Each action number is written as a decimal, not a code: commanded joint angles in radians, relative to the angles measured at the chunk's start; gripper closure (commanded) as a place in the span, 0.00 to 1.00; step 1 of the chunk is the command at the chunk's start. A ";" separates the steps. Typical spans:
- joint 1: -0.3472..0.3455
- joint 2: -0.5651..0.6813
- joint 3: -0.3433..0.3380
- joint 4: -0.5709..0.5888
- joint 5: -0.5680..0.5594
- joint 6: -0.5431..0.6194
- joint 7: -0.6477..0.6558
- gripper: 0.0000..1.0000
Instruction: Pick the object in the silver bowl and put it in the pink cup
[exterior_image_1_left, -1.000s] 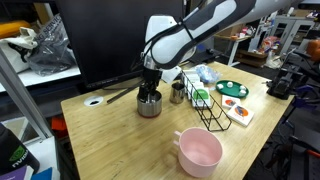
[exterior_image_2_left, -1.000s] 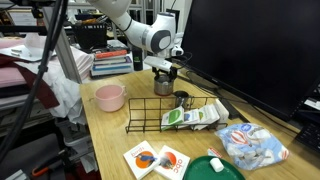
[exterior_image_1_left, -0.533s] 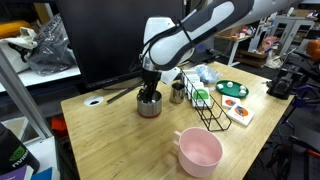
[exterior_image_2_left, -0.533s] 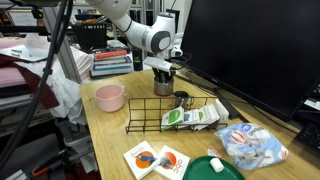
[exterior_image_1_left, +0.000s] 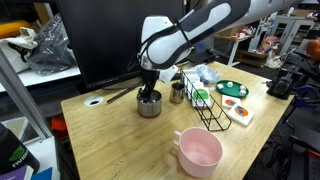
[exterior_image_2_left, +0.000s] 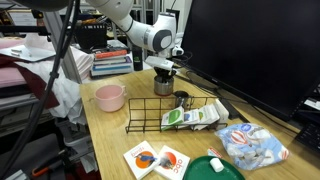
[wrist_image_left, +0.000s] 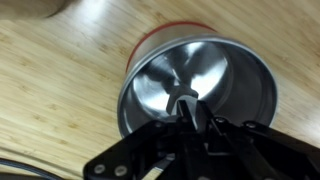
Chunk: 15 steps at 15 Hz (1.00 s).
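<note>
The object (wrist_image_left: 181, 97), a small pale scrap, lies at the bottom centre of the silver bowl (wrist_image_left: 150, 80). There we see the fingers (wrist_image_left: 197, 122) reaching down past the rim and drawn together on it. How firm the pinch is, the wrist view does not let us say.

The bowl's tall, straight wall leaves only a vertical way in, which we take to be why the arm (exterior_image_1_left: 200, 25) hangs upright above it in both exterior views, wrist turned down into the mouth.

The bowl stands on the counter (exterior_image_1_left: 115, 140) near the edge that runs below the dark screen (exterior_image_2_left: 250, 50). A slimmer metal cup (exterior_image_1_left: 177, 93) stands just beside it, and a wire rack (exterior_image_1_left: 205, 108) lies beyond that, toward the counter's middle.

The pink cup (exterior_image_1_left: 199, 151) waits well apart, near the opposite edge. It sits mouth up, with nothing that we can make out inside, and its wide opening makes an easy target for so small a thing.

We judge the grasp to be the step in hand, with the carry not yet begun. The lift will need to go straight up until the fingers clear the rim, then swing across open counter beside the rack. The risks, as we read them, are that so slight an item slips from the pinch, or that the light steel bowl is dragged up with it.
</note>
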<state>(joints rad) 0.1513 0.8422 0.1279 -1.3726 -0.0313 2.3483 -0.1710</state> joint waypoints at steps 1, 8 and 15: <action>0.005 0.026 -0.002 0.056 -0.020 -0.049 -0.019 0.88; 0.007 0.035 -0.004 0.073 -0.023 -0.066 -0.022 0.57; 0.007 0.051 -0.002 0.097 -0.024 -0.080 -0.030 0.10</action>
<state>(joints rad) 0.1540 0.8757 0.1279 -1.3183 -0.0383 2.3075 -0.1840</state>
